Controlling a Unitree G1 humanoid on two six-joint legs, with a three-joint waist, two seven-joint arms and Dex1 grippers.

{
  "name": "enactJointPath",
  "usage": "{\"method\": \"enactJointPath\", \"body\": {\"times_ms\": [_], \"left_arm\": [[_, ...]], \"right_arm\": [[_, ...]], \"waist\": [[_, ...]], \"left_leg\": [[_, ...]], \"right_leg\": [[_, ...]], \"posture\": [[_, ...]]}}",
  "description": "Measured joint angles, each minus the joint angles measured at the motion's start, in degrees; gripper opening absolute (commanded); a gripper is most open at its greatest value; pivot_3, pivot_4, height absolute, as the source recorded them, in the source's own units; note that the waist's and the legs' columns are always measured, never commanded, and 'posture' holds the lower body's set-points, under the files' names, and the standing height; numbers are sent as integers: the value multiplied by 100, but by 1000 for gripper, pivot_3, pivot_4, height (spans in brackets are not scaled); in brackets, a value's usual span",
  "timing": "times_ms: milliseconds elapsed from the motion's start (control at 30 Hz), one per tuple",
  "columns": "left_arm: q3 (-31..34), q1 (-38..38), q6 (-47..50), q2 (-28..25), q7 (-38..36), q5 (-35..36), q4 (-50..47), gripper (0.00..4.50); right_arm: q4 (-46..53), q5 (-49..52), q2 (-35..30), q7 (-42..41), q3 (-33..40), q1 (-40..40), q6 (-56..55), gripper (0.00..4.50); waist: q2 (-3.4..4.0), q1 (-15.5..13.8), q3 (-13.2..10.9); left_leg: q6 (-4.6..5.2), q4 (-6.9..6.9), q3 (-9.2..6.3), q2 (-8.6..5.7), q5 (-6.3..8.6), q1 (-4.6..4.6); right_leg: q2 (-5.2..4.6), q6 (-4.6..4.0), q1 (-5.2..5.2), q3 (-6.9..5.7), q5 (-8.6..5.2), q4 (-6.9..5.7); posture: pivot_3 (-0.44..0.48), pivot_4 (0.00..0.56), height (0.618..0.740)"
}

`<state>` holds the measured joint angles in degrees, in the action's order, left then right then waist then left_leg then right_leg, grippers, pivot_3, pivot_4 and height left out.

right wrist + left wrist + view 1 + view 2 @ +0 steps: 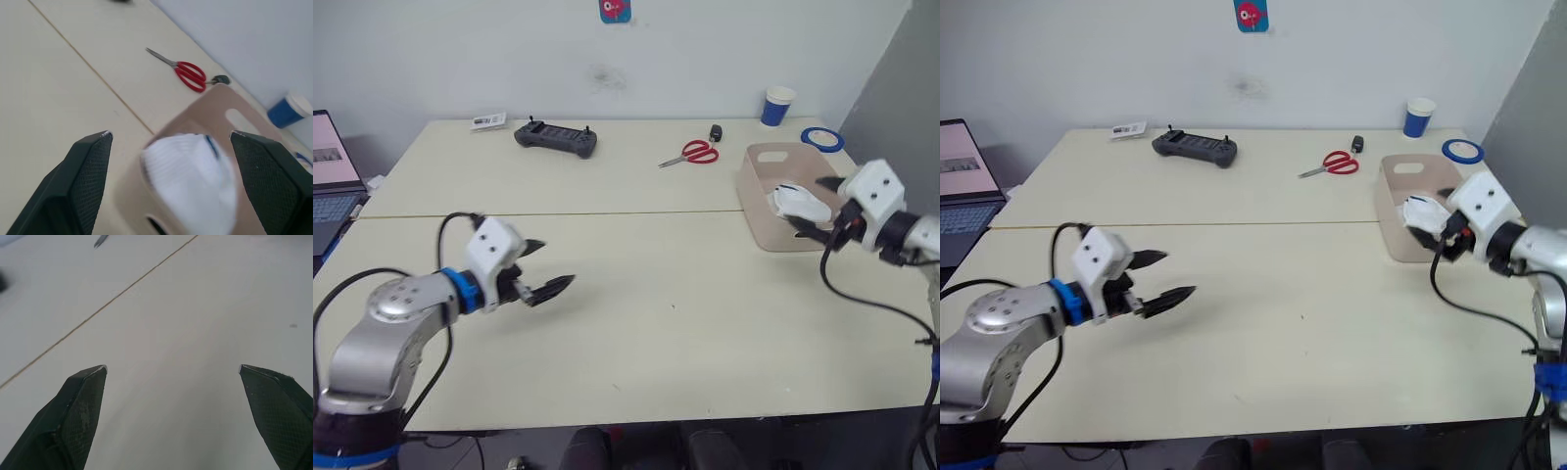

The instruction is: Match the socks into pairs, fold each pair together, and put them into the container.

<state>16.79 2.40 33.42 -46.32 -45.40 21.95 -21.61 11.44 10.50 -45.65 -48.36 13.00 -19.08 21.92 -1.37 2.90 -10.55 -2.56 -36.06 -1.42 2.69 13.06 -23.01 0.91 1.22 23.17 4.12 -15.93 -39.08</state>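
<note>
Table (636, 323): pale cream, two boards meeting along a seam, bare in the near half.

Container (756, 201): pale pink tub with a cut-out handle slot, at the table's right side, near the far edge. White socks (798, 203) lie bundled inside it, below the rim; a small dark-blue mark is seen on the cuff in the right wrist view. No green or grey socks can be made out; whether they lie beneath the white bundle cannot be told.

Right gripper (816, 208): over the container, jaws spread wide to either side of the white bundle, not pinching it.

Left gripper (546, 270): low over the bare near-left part of the table, jaws spread, holding nothing.

Other items, far half of the table: red scissors (690, 154), black handheld controller (556, 138), blue paper cup (778, 107), blue tape roll (822, 139), small card (488, 121). Laptop (333, 176) at the far left, off the table.

Step in hand, as judged: release of the white pair into the container, likely the closing stage of the task. To do it well: keep the jaws spread and lift straight up, so neither finger snags the knit and drags the bundle back over the rim. If the bundle rises above the rim, a light downward press at its middle should seat it. Avoid nudging the tub's wall on the way out; light plastic will likely slide.
</note>
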Motion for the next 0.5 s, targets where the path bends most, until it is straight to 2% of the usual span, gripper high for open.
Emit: {"method": "enactJointPath", "body": {"times_ms": [100, 200, 300, 500], "left_arm": [[369, -964, -538, 115, 235, -434, 304, 4500], [638, -1548, -1063, 490, 602, -757, 657, 4500], [701, -1750, -1466, 608, 779, -943, 859, 4500], [979, -1838, -1845, 785, 1038, -976, 1135, 4500]], "right_arm": [[660, 204, 241, 79, 78, 993, 24, 4111], [897, 308, 573, 198, 182, 1749, -131, 4111], [894, 335, 665, 232, 188, 2203, -387, 4111], [660, 322, 713, 351, 220, 2484, -647, 4111]], "waist": [[2, -16, 1], [-6, -40, 5], [-11, -71, 7], [-32, -101, 24]], "left_leg": [[0, 0, 3, -1, 0, 2], [0, -4, 6, -2, 0, 8], [-3, -9, 13, -3, -4, 12], [-2, -7, 17, 2, -4, 13]], "right_leg": [[-4, 5, -2, 1, -9, 2], [-6, 20, -9, 1, -14, 1], [-7, -17, -9, 6, -9, 2], [-3, -2, -5, 4, -1, 3]], "posture": [[0, 150, 740], [0, 150, 740], [0, 150, 740], [0, 150, 740]]}}
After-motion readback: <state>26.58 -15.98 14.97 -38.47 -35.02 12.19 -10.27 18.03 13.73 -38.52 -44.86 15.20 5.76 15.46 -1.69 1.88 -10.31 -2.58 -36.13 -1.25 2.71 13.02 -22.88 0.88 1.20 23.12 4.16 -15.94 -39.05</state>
